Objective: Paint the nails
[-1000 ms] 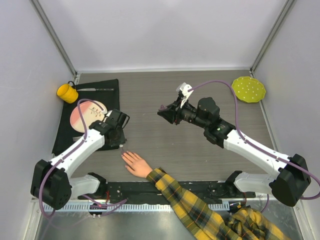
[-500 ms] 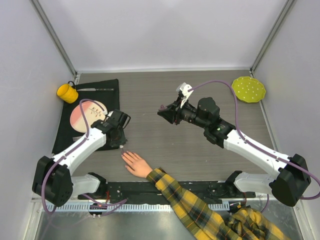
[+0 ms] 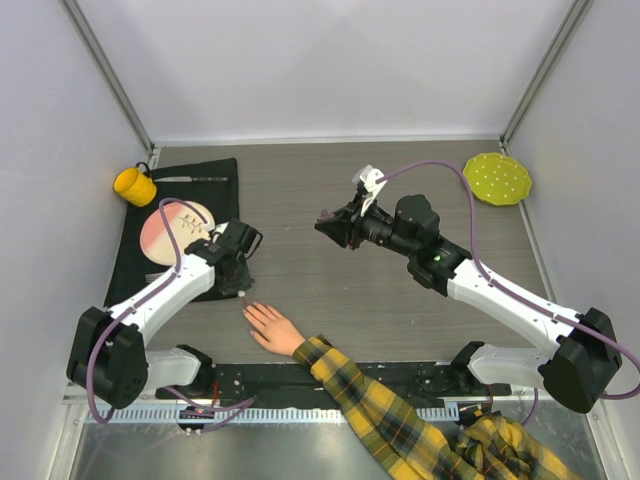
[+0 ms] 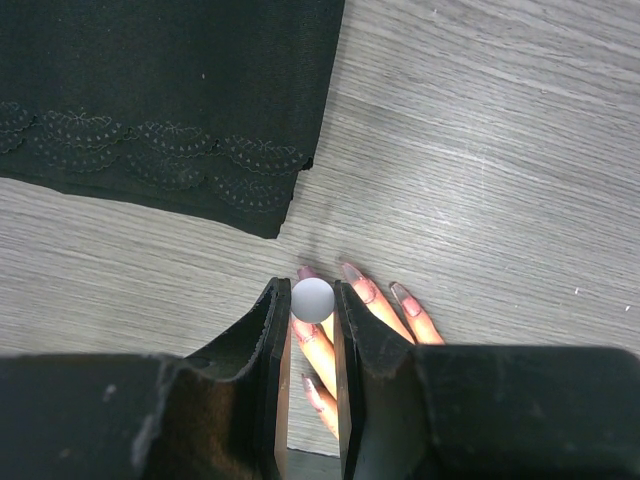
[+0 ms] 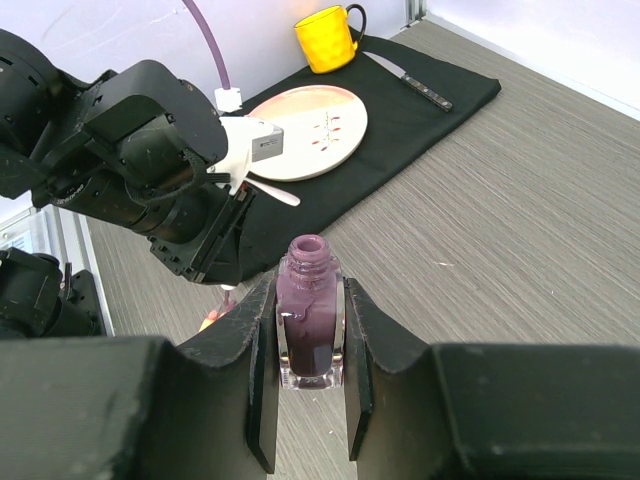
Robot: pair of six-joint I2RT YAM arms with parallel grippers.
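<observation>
A pale hand with a yellow-black plaid sleeve lies flat near the table's front edge. Its nails look mauve in the left wrist view, where the fingers fan out under my jaws. My left gripper is shut on a small pale round brush cap, held straight above the fingertips; the brush itself is hidden below the cap. My right gripper is shut on an uncapped glass bottle of purple polish, raised over the table's middle.
A black cloth at the left holds a pink plate, a yellow mug and a knife. A yellow-green dotted plate sits at the back right. Grey walls enclose the table.
My left arm has edged slightly to the right above the fingertips. The right arm and the hand have stayed still.
</observation>
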